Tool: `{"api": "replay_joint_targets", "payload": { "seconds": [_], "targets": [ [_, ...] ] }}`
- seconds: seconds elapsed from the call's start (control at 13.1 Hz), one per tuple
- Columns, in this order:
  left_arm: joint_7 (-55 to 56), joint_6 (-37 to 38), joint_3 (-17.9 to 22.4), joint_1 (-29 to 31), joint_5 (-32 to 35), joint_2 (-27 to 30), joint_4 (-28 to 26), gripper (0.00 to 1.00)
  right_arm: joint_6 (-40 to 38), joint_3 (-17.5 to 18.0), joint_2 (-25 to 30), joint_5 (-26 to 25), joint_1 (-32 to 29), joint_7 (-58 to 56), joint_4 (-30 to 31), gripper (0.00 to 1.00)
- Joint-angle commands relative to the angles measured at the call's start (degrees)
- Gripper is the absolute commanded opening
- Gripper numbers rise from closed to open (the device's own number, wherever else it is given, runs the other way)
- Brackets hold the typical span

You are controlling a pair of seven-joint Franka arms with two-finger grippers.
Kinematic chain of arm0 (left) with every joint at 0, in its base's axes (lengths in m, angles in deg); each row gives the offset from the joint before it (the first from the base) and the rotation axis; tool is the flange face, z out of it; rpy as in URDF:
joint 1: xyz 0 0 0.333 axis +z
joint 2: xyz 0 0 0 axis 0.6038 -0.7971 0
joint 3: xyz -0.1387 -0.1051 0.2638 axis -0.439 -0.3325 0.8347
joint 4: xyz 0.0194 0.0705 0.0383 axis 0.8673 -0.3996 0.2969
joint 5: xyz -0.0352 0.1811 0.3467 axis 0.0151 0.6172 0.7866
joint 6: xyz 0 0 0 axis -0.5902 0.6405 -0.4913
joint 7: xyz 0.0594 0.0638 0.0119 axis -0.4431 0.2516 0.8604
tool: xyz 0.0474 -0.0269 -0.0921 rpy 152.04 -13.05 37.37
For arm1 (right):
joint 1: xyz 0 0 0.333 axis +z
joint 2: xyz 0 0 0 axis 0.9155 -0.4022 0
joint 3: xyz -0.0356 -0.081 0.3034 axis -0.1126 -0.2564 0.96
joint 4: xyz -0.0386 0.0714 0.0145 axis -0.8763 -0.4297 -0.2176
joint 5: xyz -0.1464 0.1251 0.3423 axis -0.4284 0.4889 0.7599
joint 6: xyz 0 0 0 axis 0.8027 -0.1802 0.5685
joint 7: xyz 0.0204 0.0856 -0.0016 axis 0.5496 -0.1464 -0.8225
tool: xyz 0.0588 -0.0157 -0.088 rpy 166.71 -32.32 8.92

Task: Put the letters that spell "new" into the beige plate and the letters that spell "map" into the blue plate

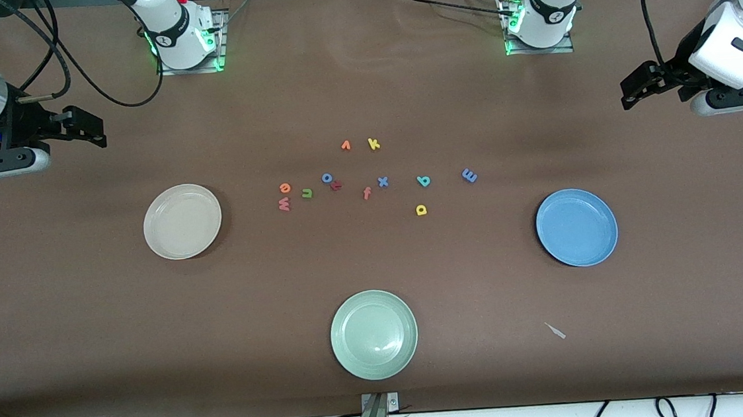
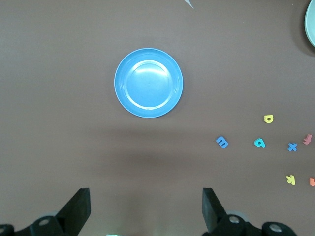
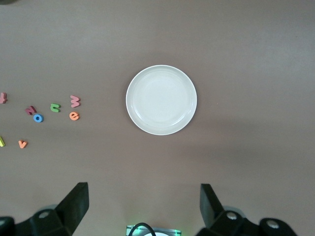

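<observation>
The beige plate (image 1: 182, 221) (image 3: 161, 100) lies toward the right arm's end, with nothing in it. Beside it are the orange "e" (image 1: 285, 188), salmon "w" (image 1: 284, 204) and green "n" (image 1: 306, 192). Toward the left arm's end lies the blue plate (image 1: 576, 227) (image 2: 148, 82), also bare. The blue "m" (image 1: 469, 175), teal "p" (image 1: 423, 180) and yellow "a" (image 1: 421, 210) lie between it and the table's middle. My left gripper (image 1: 629, 94) (image 2: 146, 196) hangs open over bare table at its end. My right gripper (image 1: 95, 129) (image 3: 143, 194) hangs open at the other end.
A pale green plate (image 1: 373, 334) sits nearest the front camera. Other letters lie mid-table: orange "v" (image 1: 345, 145), yellow "k" (image 1: 374, 144), blue "o" (image 1: 327, 177), a dark red letter (image 1: 336, 185), orange "f" (image 1: 366, 193), blue "x" (image 1: 383, 182). A small scrap (image 1: 555, 330) lies near the front edge.
</observation>
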Motion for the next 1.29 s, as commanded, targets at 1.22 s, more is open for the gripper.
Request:
{"api": "replay_joint_targets", "payload": {
  "seconds": [1.22],
  "targets": [
    [-0.9, 1.6, -0.4, 0.3, -0.5, 0.1, 0.9, 1.0, 3.2, 0.7, 1.1, -1.5, -0.9, -0.8, 1.8, 1.0]
  ]
}}
